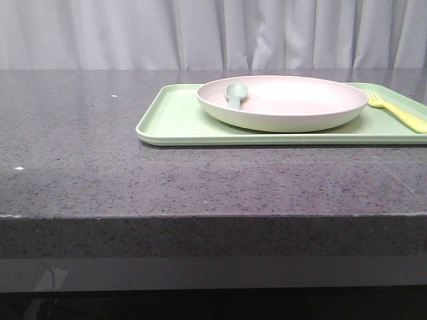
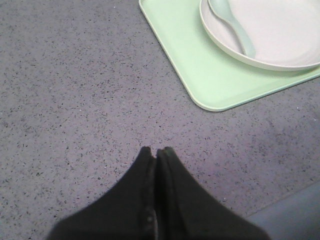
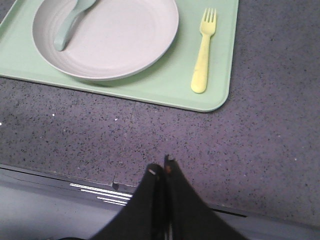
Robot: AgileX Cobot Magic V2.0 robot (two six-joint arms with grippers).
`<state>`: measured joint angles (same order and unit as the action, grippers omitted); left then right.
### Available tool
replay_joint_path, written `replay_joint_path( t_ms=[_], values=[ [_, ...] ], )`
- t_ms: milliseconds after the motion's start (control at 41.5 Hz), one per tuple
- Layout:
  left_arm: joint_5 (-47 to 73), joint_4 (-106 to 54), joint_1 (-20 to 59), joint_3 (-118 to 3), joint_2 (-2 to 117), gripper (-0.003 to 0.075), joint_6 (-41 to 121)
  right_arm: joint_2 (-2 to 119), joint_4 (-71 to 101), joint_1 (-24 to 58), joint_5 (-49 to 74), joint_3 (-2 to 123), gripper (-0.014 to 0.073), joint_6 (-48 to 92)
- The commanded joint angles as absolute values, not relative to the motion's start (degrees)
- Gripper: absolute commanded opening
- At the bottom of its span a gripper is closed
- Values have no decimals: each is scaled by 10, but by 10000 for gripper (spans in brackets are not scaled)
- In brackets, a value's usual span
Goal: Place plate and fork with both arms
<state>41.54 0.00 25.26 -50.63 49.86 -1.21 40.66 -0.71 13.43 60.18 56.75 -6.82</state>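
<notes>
The plate (image 1: 282,103) sits on the green tray (image 1: 175,120), spoon (image 1: 235,94) inside at its 9 o'clock, fork (image 1: 397,111) at 3 o'clock. Left hand (image 2: 154,150) and right hand (image 3: 161,171) hover clenched, empty, over the surface (image 1: 100,167).

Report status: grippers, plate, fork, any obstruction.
Left gripper and right gripper shut, empty, above bare table. Plate on green tray, spoon inside. Fork beside plate, unobstructed.

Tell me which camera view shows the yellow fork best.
The right wrist view: the whole fork lies in sight, tines to handle, on the tray beside the plate. The front view shows it low and cut off at the picture's edge. The left wrist view misses it.
</notes>
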Motion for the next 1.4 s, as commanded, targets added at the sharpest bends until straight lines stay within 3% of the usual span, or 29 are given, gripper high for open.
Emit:
replay_joint_path(
  t_ms=[0, 482, 965, 1375],
  values=[
    [376, -4, 254, -522, 495, -20, -10, 405, -15, 134, 573, 580, -68, -68],
    [334, 66, 240, -496, 466, -20, -10, 405, -15, 134, 573, 580, -68, -68],
    [11, -5, 72, -134, 125, -20, -10, 405, -15, 134, 573, 580, -68, -68],
    [-51, -35, 17, -2, -18, -20, -10, 405, -15, 134, 573, 580, -68, -68]
  ],
)
